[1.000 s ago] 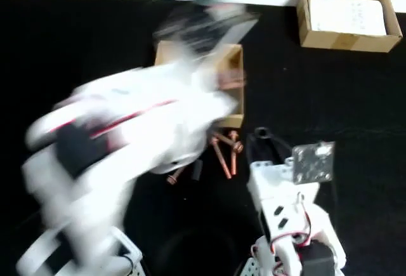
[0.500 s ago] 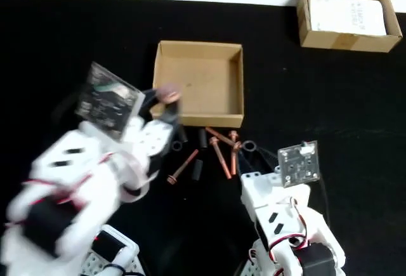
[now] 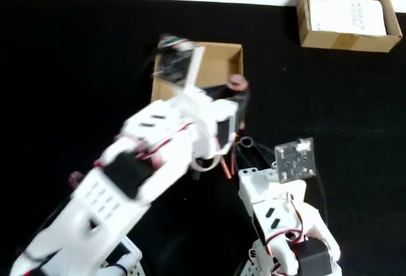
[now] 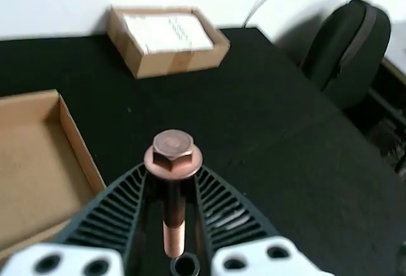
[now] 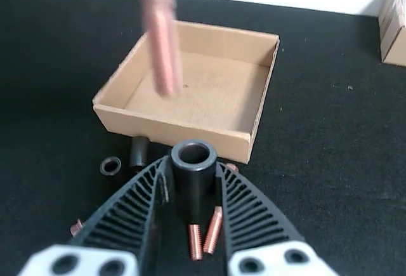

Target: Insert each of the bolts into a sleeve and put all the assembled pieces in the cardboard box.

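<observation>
Beside the brown cardboard box (image 3: 222,51): left gripper (image 4: 172,171) squeezes the stiff copper bolt (image 4: 172,197) under its head.
Right gripper (image 5: 192,165): pinches the smooth black tube sleeve (image 5: 192,177); could slip.

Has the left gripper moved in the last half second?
Yes. In the high view the left gripper, holding a bolt, has crossed from the cardboard box's left wall to its right wall.
</observation>
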You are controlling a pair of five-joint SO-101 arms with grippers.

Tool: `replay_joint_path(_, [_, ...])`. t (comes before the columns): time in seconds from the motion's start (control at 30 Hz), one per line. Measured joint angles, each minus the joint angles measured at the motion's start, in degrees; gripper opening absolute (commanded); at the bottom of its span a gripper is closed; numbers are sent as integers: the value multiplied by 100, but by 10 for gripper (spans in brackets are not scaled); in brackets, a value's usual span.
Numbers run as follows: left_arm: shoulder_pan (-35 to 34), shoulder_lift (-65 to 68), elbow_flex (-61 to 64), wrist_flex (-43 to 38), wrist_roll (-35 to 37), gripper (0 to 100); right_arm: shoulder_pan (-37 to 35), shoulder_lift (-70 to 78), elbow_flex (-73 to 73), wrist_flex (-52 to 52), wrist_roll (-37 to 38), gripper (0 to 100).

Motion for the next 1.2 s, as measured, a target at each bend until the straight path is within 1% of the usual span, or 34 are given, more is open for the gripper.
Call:
replay_joint_path(0.23, [26,299,-18,-35,18,8,9,18,0,0,0,8])
replay_joint_path(0.57, [484,308,79,-53,18,8,0,18,0,0,0,8])
replay_joint_path(0.93, [492,308,79,-53,9,8,0,18,0,0,0,8])
replay_joint_path(1.2, [457,290,475,-88,35,8,0,26,9,9,0,8])
